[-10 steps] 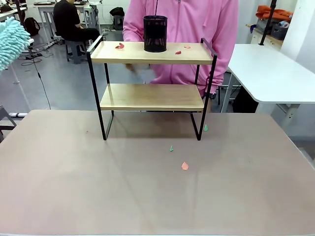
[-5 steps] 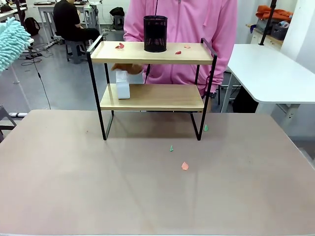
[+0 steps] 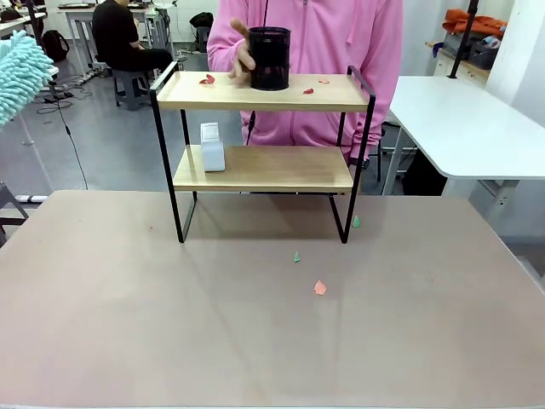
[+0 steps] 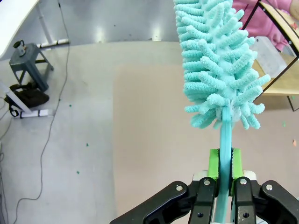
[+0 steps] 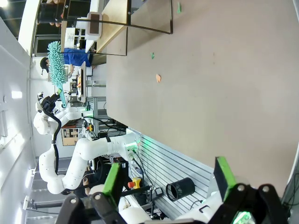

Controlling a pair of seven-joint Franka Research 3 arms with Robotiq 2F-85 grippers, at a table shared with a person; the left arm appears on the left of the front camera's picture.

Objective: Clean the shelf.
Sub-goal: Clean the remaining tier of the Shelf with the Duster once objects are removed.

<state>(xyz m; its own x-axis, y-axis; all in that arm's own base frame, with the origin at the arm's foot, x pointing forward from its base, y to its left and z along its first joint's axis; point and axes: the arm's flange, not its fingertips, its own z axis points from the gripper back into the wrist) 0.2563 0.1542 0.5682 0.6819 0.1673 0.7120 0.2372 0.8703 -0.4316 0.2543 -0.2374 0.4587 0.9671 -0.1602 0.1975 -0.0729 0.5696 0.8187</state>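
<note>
Front view: the shelf (image 3: 264, 168) stands on the far part of the tan table (image 3: 128, 307), a little left of its middle, with a person in a pink top just behind it. On its top board a black mesh pen cup (image 3: 269, 58) stands near the middle, and the person's hand (image 3: 241, 53) rests against the cup's left side. Small red scraps (image 3: 208, 79) lie on that board on either side of the cup. A small white box (image 3: 212, 146) stands upright at the left end of the lower board. On the table in front of the shelf's right leg lie two green scraps (image 3: 296, 257) and an orange one (image 3: 319, 288). In the left wrist view the left gripper (image 4: 225, 163) is clamped on the handle of a teal fluffy duster (image 4: 217, 65), whose head points away from it, off to the side of the shelf. In the right wrist view the right gripper (image 5: 167, 165) has its jaws spread wide with nothing between them.
</note>
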